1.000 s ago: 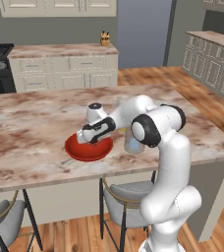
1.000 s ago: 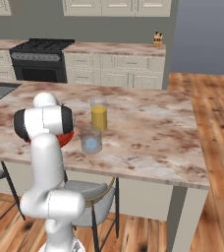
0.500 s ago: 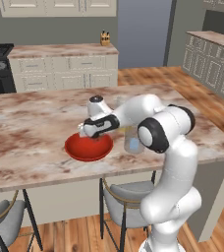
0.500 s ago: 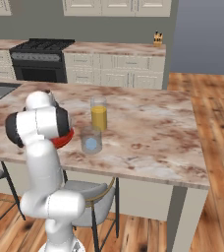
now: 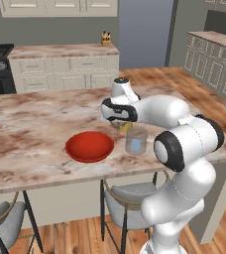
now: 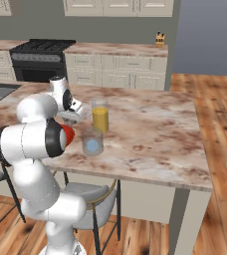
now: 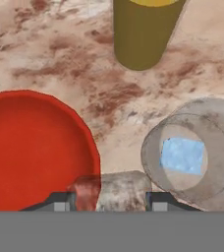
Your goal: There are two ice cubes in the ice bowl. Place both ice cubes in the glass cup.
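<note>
My gripper (image 7: pixel 111 199) hangs above the counter (image 5: pixel 30 129), over the gap between the bowl (image 5: pixel 89 146) and the cup (image 5: pixel 136 140), with its fingers (image 7: pixel 60 202) drawn in on the small reddish ice cube (image 7: pixel 87 193); that cube sits between the tips, translucent, with the bowl's rim showing through it. From the hand camera, the red bowl (image 7: pixel 33 147) lies to the left with nothing visible inside, and the clear cup (image 7: pixel 192 155) lies to the right with the pale blue cube (image 7: pixel 182 155) resting on its bottom. The taller glass of orange liquid (image 6: pixel 100 115) stands just behind the cup (image 6: pixel 92 142) on the marble top. My arm (image 5: pixel 159 111) reaches in beside both glasses, hiding part of the orange one in the left base view.
</note>
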Controlling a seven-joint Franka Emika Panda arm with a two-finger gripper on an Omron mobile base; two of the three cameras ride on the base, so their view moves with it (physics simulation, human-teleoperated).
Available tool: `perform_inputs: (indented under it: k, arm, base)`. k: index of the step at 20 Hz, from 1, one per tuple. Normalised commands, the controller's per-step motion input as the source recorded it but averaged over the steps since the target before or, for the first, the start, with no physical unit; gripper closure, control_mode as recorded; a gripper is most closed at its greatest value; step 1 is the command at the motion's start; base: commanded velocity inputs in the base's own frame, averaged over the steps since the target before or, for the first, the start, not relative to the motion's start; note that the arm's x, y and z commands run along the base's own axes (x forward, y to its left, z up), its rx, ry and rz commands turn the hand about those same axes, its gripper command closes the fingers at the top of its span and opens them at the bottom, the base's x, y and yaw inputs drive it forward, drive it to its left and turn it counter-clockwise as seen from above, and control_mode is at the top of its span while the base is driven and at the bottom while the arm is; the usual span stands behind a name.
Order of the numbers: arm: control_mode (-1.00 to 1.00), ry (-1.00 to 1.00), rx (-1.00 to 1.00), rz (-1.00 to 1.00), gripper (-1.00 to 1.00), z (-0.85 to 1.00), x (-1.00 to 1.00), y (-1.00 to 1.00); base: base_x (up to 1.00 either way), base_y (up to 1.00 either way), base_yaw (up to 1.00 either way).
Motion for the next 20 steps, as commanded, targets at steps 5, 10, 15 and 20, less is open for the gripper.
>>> perform_inputs:
  k: [5,10,15,20]
  arm:
    - [-1.00,0.19,0.05,-0.26,1.00,0.20,0.00,-1.00]
    - [-1.00,0.14,0.02,-0.17,1.00,0.00,0.00,-0.79]
    - [-1.00,0.00,0.00,-0.01,1.00,-0.19,-0.01,-0.02]
    - [-1.00,0.00,0.00,0.00,1.00,-0.33,-0.09,0.00]
  base:
    - [0.00,0.00,0.00]
    - [0.00,0.00,0.00]
    - [0.00,0.00,0.00]
    - [0.00,0.00,0.00]
